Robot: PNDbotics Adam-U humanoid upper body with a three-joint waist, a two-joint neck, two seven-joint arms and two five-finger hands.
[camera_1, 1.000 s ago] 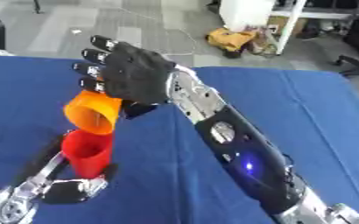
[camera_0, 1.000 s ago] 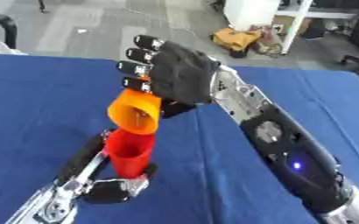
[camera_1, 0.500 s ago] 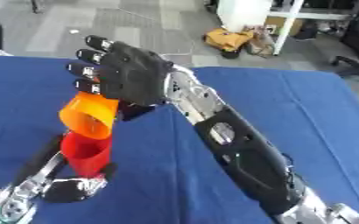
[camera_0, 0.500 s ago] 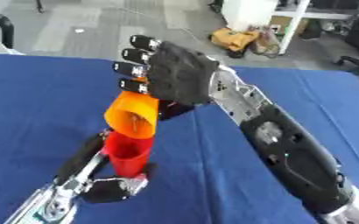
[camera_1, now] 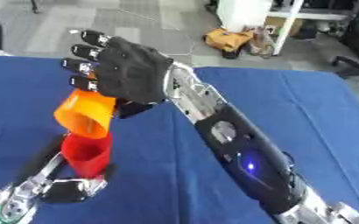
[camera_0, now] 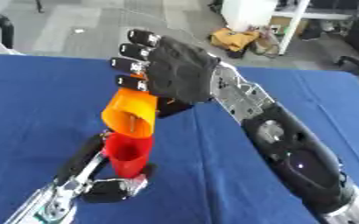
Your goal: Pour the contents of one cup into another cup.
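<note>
My right hand [camera_0: 179,70] is curled round an orange cup [camera_0: 132,113] and holds it tipped steeply, mouth pointing down and toward me. The orange cup's lip sits right above the open top of a red cup [camera_0: 127,154]. That red cup is upright above the blue table [camera_0: 29,96], and my left hand [camera_0: 98,177] has its fingers and thumb round it from the lower left. Something thin shows inside the orange cup; what is inside the red cup is hidden.
The blue cloth covers the table on all sides of the cups. Beyond its far edge lie grey floor, a white cabinet [camera_0: 248,11], a yellow bag [camera_0: 230,39] and a dark chair [camera_0: 2,24] at the upper left.
My right hand has barely moved and still holds the orange cup tipped over the red cup. The red cup and my left hand have stayed put.
</note>
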